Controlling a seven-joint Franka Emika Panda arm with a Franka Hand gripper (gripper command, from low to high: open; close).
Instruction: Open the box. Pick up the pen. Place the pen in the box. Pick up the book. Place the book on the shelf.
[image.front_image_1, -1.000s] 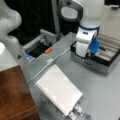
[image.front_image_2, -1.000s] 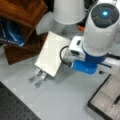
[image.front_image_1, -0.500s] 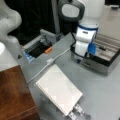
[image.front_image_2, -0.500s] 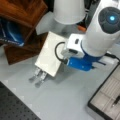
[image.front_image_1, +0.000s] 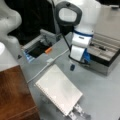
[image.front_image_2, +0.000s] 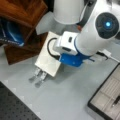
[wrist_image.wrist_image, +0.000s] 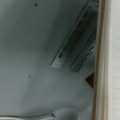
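Note:
The box (image.front_image_1: 106, 56) stands open at a front view's right, and the black pen (image.front_image_1: 99, 47) lies in its pale compartments. In a front view the box (image.front_image_2: 106, 96) sits at the bottom right with the pen (image.front_image_2: 116, 100) inside. The white book (image.front_image_1: 58, 88) lies on a metal stand on the grey table. My gripper (image.front_image_1: 72, 67) hangs well above the table, between the box and the book's far corner, holding nothing I can see. The arm covers part of the book (image.front_image_2: 47, 60). The wrist view shows the book's edge (wrist_image.wrist_image: 110, 62). The brown shelf (image.front_image_1: 13, 96) (image.front_image_2: 23, 12) stands beside the book.
Slotted metal strips (image.front_image_1: 78, 112) (image.front_image_2: 38, 75) (wrist_image.wrist_image: 75, 45) stick out from under the book. A dark bin (image.front_image_1: 37, 48) with an orange piece (image.front_image_1: 48, 50) stands at the back left. A white cable (image.front_image_1: 45, 66) runs across the table.
The arm has moved away from the open box and toward the book. The pen stays in the box and the book has not moved.

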